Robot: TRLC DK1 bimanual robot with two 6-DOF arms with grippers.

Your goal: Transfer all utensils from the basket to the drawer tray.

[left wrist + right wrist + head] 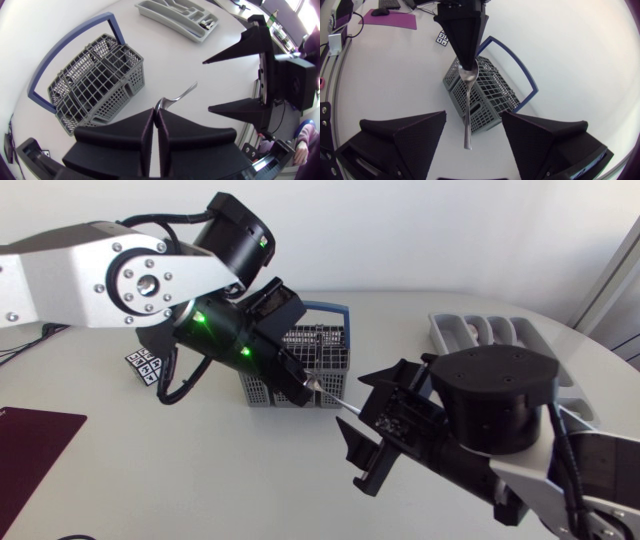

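Left matte black gripper (156, 114) is pinching the bowl end of a slim silver metal spoon (176, 96), holding it in the air beside the grey plastic mesh basket (95, 75) with the blue handle. Right matte black gripper (473, 115) is standing wide open, its fingers flanking the spoon's handle without touching. Grey compartmented drawer tray (440, 332) is sitting well apart.

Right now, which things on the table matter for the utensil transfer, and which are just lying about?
For the job:
spoon, held by its bowl in the left gripper
right gripper, open around the spoon's handle
grey basket
drawer tray

Lying about:
marker card
maroon mat
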